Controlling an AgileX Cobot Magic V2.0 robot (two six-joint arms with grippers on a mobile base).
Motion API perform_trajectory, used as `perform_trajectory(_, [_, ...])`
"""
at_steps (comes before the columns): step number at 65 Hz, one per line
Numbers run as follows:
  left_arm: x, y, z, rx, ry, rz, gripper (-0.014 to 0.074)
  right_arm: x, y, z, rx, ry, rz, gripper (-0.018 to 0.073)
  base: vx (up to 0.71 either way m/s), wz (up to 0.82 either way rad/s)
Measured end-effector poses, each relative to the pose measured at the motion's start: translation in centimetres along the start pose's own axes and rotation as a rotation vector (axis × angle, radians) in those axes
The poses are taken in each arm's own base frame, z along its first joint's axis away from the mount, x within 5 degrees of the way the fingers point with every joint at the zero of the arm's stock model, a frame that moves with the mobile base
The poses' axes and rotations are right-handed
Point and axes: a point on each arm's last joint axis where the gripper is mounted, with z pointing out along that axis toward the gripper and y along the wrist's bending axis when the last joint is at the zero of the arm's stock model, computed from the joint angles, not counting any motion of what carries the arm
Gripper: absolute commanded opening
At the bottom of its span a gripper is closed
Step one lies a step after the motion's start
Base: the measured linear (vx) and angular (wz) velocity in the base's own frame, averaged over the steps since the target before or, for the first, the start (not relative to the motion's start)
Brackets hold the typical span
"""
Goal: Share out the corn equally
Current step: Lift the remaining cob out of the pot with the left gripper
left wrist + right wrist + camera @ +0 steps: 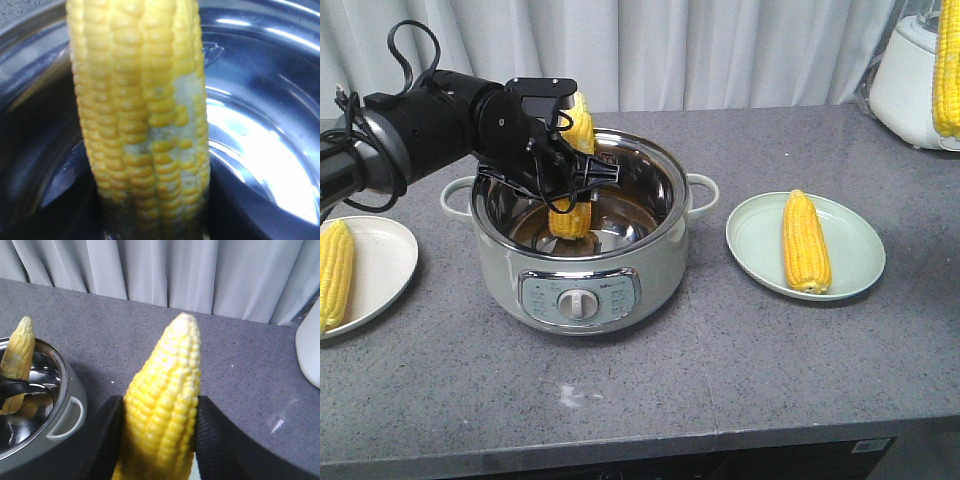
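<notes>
Grey counter (720, 370), pale curtains (740, 50); left end effector (575, 185), right end effector (160, 430) each clamp corn (145, 125).

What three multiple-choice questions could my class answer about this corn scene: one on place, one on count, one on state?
1. Where is the cob in the left gripper? A. In a basket. B. Upright in the pot. C. On the floor.
2. How many cobs lie on the right plate? A. One. B. None. C. Three.
3. What is the right gripper doing? A. Hanging open. B. Holding a spoon. C. Gripping another cob.
Answers: 1 B, it stands inside the pot; 2 A, only one lies there; 3 C, both fingers press its sides.
</notes>
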Motion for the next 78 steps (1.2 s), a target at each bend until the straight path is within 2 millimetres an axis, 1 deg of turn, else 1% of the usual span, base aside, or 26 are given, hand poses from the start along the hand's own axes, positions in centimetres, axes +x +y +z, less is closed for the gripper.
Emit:
perform_trajectory(3, [0.0,0.0,0.0,-0.001,0.005,0.000,0.0038,0.0,0.0,0.0,0.000,0.000,0.001,0.0154,0.00,0.00])
perform_trajectory(8, [0.1,0.0,-0.2,-0.003,0.011,0.001,0.0008,0.0,0.0,0.0,0.000,0.000,0.001,0.0154,0.00,0.00])
perform_trajectory(16, [0.0,0.0,-1.4,-0.004,0.019,0.001,0.0006,0.0,0.0,0.0,0.000,0.000,0.001,0.0154,0.00,0.00])
perform_trajectory(22, [-0.4,-0.1,-3.7,0.002,-0.005,0.001,0.0006,0.0,0.0,0.0,0.000,0.000,0.001,0.0154,0.00,0.00])
perform_trajectory(28, [-1.0,0.0,-7.0,0.006,-0.046,-0.001,0.0006,0.0,0.0,0.0,0.000,0.000,0.003,0.0154,0.00,0.00])
perform_trajectory(32, [-1.2,0.4,-9.0,0.003,-0.068,-0.011,0.0006,0.0,0.0,0.0,0.000,0.000,0.005,0.0154,0.00,0.00])
perform_trajectory(33, [-1.3,0.6,-9.8,0.003,-0.078,-0.014,0.0006,0.0,0.0,0.0,0.000,0.000,0.005,0.0154,0.00,0.00])
perform_trajectory(41, [-1.4,2.6,-14.1,-0.042,-0.104,-0.043,0.0006,0.0,0.0,0.0,0.000,0.000,0.007,0.0154,0.00,0.00])
perform_trajectory(48, [-1.0,4.6,-16.9,-0.100,-0.102,-0.068,0.0006,0.0,0.0,0.0,0.000,0.000,0.008,0.0154,0.00,0.00])
perform_trajectory(53, [-0.6,5.8,-18.4,-0.139,-0.086,-0.090,0.0006,0.0,0.0,0.0,0.000,0.000,0.008,0.0154,0.00,0.00])
perform_trajectory(61, [0.1,7.0,-20.4,-0.182,-0.058,-0.117,0.0006,0.0,0.0,0.0,0.000,0.000,0.008,0.0154,0.00,0.00])
perform_trajectory(68, [0.7,7.4,-21.9,-0.205,-0.051,-0.115,0.0006,0.0,0.0,0.0,0.000,0.000,0.008,0.0154,0.00,0.00])
perform_trajectory(78, [1.2,7.4,-24.0,-0.222,-0.078,-0.104,0.0006,0.0,0.0,0.0,0.000,0.000,0.008,0.0154,0.00,0.00])
